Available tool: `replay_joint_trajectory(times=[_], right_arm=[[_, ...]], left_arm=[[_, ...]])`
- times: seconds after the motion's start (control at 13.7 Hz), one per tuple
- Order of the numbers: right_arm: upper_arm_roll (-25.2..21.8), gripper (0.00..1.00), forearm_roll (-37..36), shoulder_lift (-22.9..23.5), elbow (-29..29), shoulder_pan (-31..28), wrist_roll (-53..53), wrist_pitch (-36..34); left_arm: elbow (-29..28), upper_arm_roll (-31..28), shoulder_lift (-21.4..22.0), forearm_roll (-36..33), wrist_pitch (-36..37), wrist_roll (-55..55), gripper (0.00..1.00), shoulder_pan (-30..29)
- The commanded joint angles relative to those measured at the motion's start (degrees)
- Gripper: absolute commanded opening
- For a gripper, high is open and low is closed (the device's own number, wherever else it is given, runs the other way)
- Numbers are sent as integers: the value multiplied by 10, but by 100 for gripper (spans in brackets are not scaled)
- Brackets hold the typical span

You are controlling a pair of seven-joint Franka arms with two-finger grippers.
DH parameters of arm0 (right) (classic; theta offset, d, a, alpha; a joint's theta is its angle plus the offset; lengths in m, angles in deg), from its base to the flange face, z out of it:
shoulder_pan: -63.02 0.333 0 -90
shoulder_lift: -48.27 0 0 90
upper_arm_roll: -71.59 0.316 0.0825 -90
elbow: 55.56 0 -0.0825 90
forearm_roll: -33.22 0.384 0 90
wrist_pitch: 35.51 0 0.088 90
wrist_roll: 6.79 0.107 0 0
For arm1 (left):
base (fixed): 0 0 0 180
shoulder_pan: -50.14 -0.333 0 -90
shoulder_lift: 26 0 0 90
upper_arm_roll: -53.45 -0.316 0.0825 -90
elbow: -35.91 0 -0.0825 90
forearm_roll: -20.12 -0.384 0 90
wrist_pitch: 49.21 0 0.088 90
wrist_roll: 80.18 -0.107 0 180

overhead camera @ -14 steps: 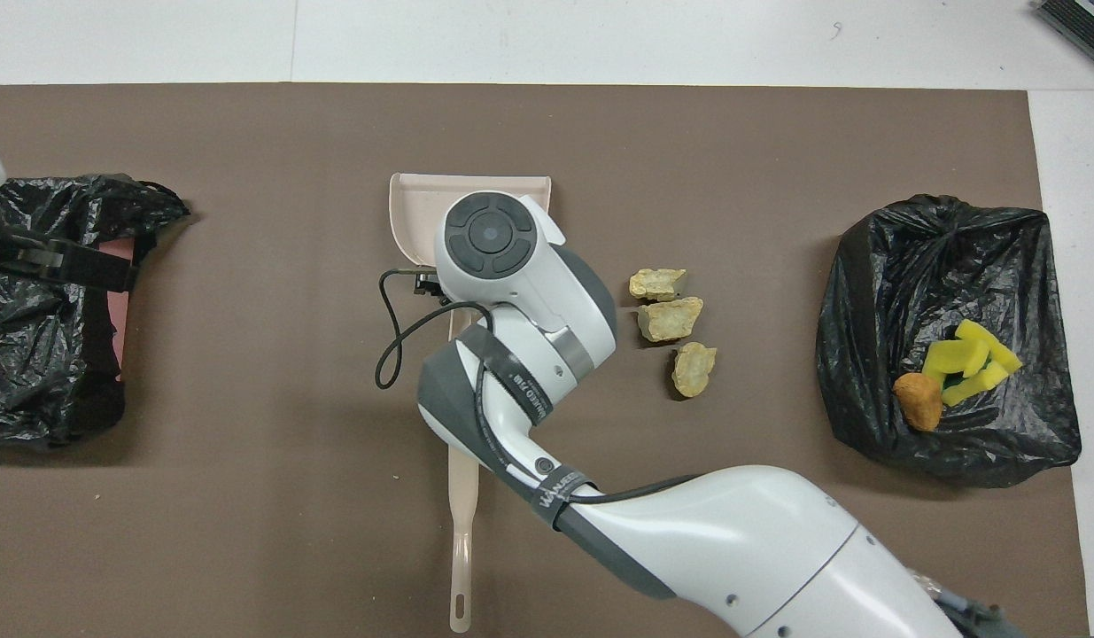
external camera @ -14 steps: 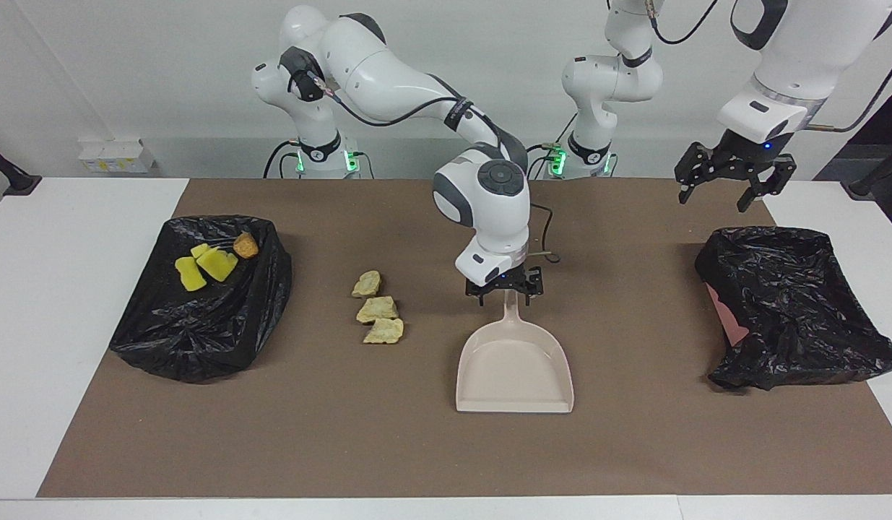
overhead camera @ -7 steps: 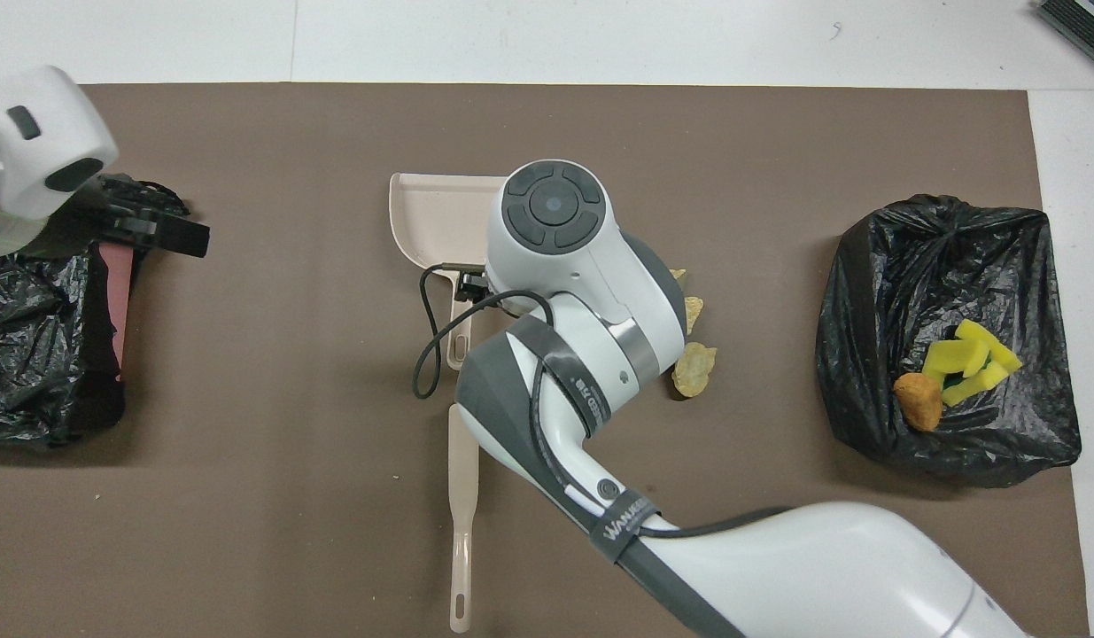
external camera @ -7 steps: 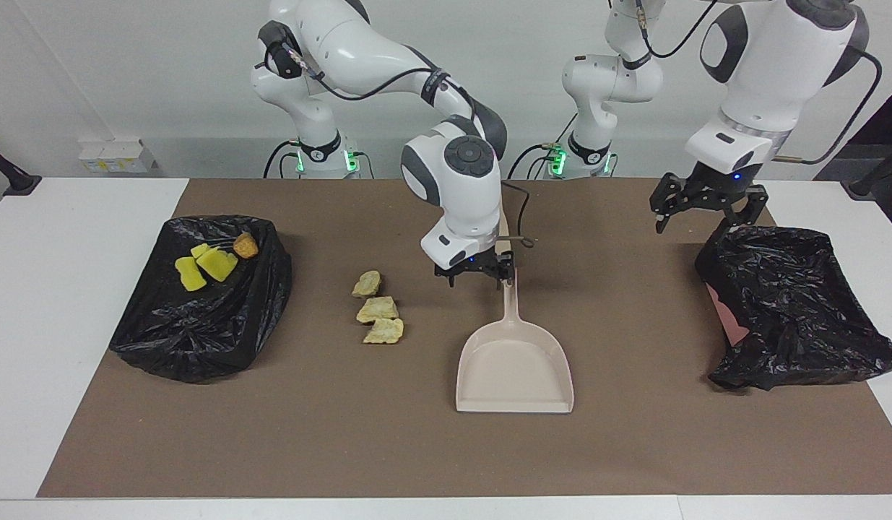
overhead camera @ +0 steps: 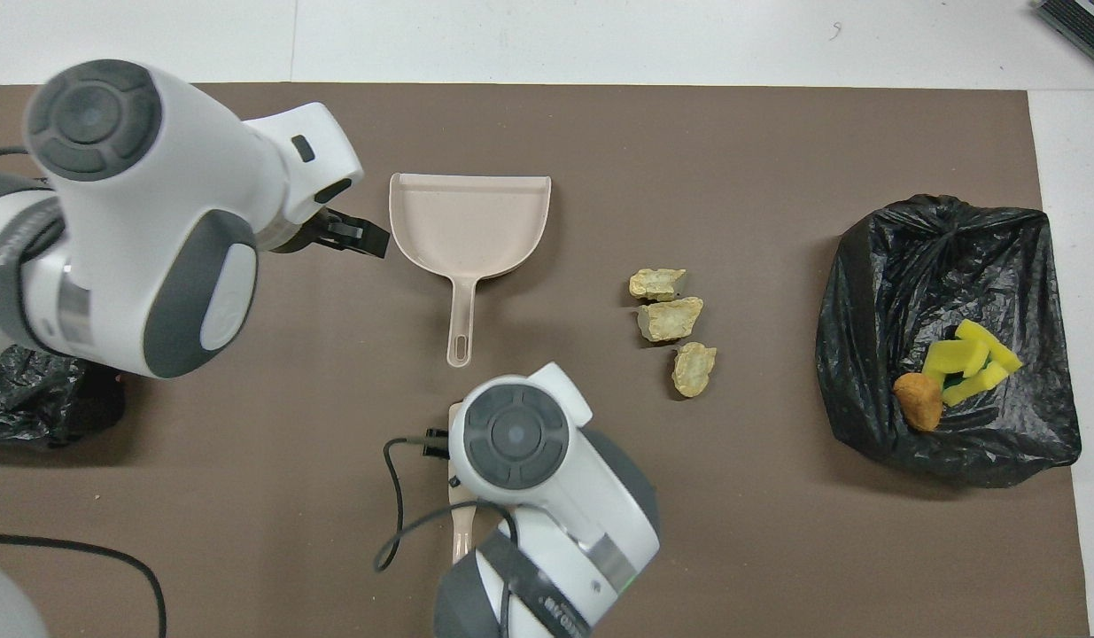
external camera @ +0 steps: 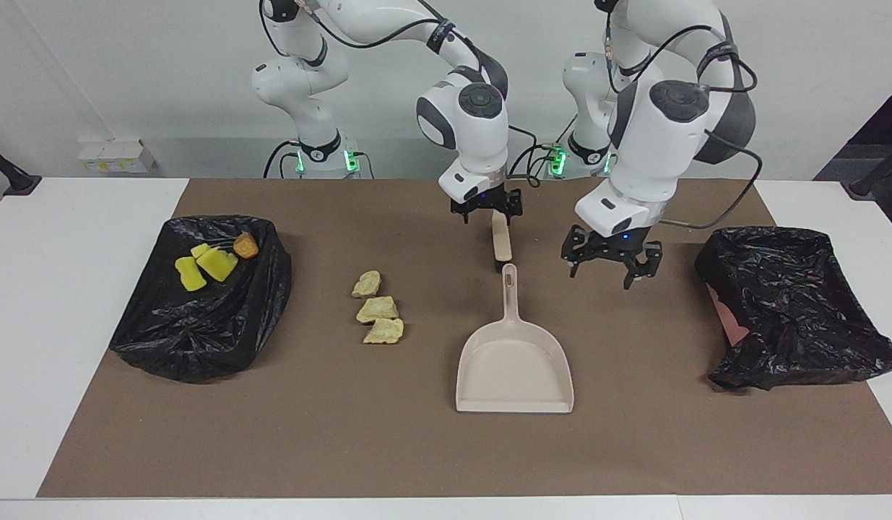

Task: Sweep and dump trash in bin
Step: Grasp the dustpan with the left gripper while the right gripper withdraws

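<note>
Over the brown mat, both grippers, left [external camera: 610, 258] and right [external camera: 487, 211], are hanging wide-jawed and empty beside the dustpan [external camera: 514, 361]

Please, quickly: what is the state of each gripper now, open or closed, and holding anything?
Left gripper: open, holding nothing, up over the mat beside the dustpan.
Right gripper: open, holding nothing, over the brush.

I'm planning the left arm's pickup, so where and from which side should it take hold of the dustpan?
Grip the dustpan by its handle: a narrow straight stem lying flat, pointing toward the robots, with bare mat along both long edges. Probably come straight down with the left gripper, which hangs open beside the pan, one finger on each long edge. The wide pan looks too broad to span.
</note>
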Motion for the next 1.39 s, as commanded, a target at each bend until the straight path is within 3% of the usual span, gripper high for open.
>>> replay_joint_trajectory(times=[0.0, 0.44, 1.09, 1.31], right_arm=[[-1, 100, 18, -34, 82, 46, 41, 42], [3, 100, 40, -61, 132, 109, 50, 41], [3, 100, 40, -52, 129, 108, 20, 73], [3, 84, 40, -51, 130, 103, -32, 70]], left_arm=[[-17, -10, -14, -2, -30, 46, 100, 30], [-71, -8, -13, -2, -73, 102, 100, 72], [-107, -7, -51, 17, -154, 107, 100, 90], [-109, -8, -67, 17, -149, 122, 100, 106]])
